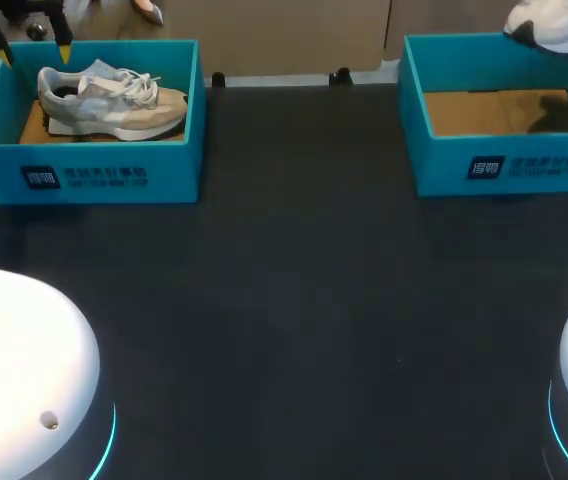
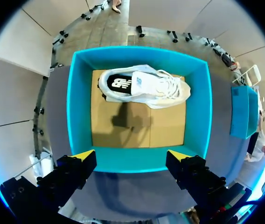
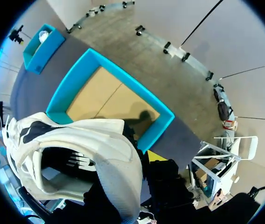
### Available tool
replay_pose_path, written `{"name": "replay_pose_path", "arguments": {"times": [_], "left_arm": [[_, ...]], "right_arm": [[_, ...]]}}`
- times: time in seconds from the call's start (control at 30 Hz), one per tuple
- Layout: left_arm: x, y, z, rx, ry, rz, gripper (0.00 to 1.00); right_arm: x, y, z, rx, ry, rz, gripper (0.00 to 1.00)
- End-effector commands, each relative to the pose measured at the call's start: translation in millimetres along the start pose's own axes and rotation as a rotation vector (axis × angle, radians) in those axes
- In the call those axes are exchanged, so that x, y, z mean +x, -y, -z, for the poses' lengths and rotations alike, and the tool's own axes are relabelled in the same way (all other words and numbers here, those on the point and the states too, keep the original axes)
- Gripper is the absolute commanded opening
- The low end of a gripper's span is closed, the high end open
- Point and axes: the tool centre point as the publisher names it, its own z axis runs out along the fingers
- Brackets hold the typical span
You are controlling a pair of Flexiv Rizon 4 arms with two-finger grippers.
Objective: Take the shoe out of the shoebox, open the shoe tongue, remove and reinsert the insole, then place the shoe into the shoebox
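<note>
Sneakers: white mesh sneaker (image 3: 100, 140) held up by right gripper (image 3: 146, 161), grey-and-white lace-up sneaker (image 1: 114, 100) in left teal cardboard shoebox (image 1: 94, 175).
Right fingers pinch the white one at its collar, above the far rim of the right teal cardboard shoebox (image 1: 504, 165) on the black table (image 1: 294, 300). Over the left box hangs the left gripper (image 2: 130, 157), fingers spread wide, touching nothing; the grey-and-white shoe sits upright inside.

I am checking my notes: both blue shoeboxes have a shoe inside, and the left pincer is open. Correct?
Not quite. Only the left shoebox holds a shoe; the head view shows the right shoebox empty. The other shoe is held aloft. The left pincer is open.
</note>
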Motion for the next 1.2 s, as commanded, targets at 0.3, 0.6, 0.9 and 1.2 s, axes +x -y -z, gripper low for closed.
{"name": "replay_pose_path", "arguments": {"times": [0.3,0.6,0.9,1.2], "left_arm": [[-2.9,-0.4,-0.3,0.006,0.007,-0.030,1.00],[-2.9,-0.4,-0.3,0.006,0.007,-0.030,1.00],[-2.9,-0.4,-0.3,0.006,0.007,-0.030,1.00],[-2.9,-0.4,-0.3,0.006,0.007,-0.030,1.00]], "right_arm": [[-1.8,26.2,-18.9,-0.005,-0.129,-0.520,0.00],[-1.8,26.2,-18.9,-0.005,-0.129,-0.520,0.00],[14.2,18.9,-21.2,0.015,-0.051,-0.579,0.00],[45.5,18.7,-50.1,0.045,0.002,-0.603,0.00]]}}
